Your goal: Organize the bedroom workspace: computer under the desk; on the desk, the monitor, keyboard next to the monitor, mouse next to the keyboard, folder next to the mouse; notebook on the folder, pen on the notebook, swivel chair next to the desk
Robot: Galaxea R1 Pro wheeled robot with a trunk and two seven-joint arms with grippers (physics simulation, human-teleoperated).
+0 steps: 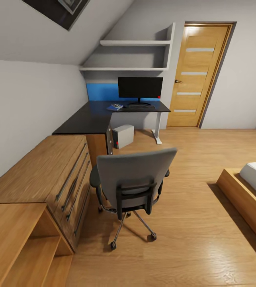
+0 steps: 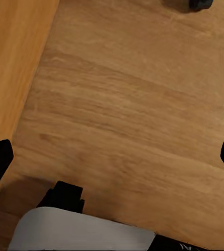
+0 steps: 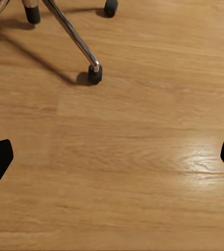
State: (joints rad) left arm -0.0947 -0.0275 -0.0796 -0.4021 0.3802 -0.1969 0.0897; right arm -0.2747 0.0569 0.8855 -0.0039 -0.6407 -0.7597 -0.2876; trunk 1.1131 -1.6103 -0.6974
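Nearest us in the head view: the light wooden open shelf unit, then the swivel chair (image 1: 133,181), back turned to us, standing on the floor (image 1: 191,223) well short of the worktop (image 1: 92,117). Our read: it is parked there to give base access, and pushing it in is the remaining step.

Left claw (image 2: 112,157) and right claw (image 3: 112,157) both hang over bare floor, fingertips spread wide at the frame edges, nothing between them.

Right wrist view gives the chair's chrome legs and casters (image 3: 94,74) close up; head view shows them from farther away.

Further back, computer (image 1: 122,136) sits under the worktop. On top: monitor (image 1: 140,88), keyboard (image 1: 141,107) in front of it, and the folder (image 1: 114,107) beside that with something small on it. We can't make out mouse, notebook or pen.
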